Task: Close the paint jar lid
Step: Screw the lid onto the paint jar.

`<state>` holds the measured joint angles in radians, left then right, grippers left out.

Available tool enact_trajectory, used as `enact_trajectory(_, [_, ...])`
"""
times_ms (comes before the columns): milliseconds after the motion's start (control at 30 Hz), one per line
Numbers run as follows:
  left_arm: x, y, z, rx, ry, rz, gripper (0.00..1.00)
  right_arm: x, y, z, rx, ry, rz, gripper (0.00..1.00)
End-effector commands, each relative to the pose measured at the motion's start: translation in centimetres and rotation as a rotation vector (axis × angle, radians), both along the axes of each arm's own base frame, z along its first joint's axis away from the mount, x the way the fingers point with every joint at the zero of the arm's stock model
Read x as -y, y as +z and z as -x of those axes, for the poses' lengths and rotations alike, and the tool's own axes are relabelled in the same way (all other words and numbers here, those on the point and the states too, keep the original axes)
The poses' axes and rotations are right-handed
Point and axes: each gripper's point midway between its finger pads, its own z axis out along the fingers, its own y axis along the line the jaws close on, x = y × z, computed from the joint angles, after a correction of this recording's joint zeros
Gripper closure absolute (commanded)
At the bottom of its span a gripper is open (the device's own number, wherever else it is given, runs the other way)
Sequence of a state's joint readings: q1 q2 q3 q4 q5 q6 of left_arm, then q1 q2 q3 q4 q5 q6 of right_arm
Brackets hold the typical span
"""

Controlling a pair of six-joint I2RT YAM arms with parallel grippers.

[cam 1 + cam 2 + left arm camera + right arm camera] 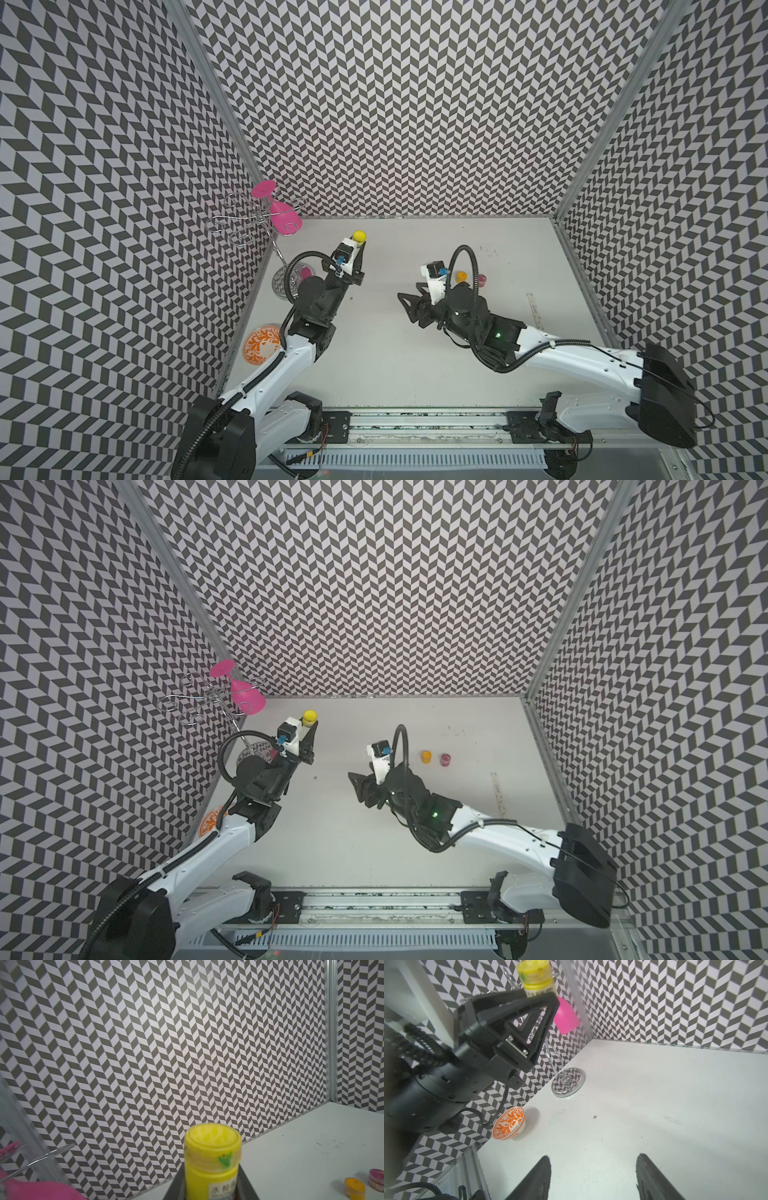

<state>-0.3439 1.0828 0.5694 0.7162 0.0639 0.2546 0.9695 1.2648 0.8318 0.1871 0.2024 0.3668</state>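
With the left tool point(358, 248) clamped on the seemingly capped yellow paint jar point(359, 237), raised over the desk's point(415, 353) back-left, and the right tool point(593, 1158) open and empty, tilting could spill paint.

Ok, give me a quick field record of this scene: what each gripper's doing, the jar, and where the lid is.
left gripper: shut on the yellow paint jar, lifted off the table
yellow paint jar: mouth covered by its lid, no neck threads showing
right gripper: open, empty
orange-yellow paint pot: on the table beside a small pink pot, clear of both grippers
task state: lid on, tightness not clear
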Motion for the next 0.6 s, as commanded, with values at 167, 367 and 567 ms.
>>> enact_trajectory(167, [8.9,-1.8,2.9,-0.123,-0.609,-0.089,0.73,5.4,4.9,-1.9,0.251,0.075,-0.030,0.33])
enact_trajectory(367, [13.5,-4.0,9.5,-0.233,-1.197,-0.126,0.73,3.4,8.6,2.8,0.596,0.391,0.046,0.34])
enact_trajectory(567, [14.0,-4.6,10.5,-0.236,-1.239,-0.165,0.72,2.0,9.2,4.9,0.708,0.555,0.051,0.40])
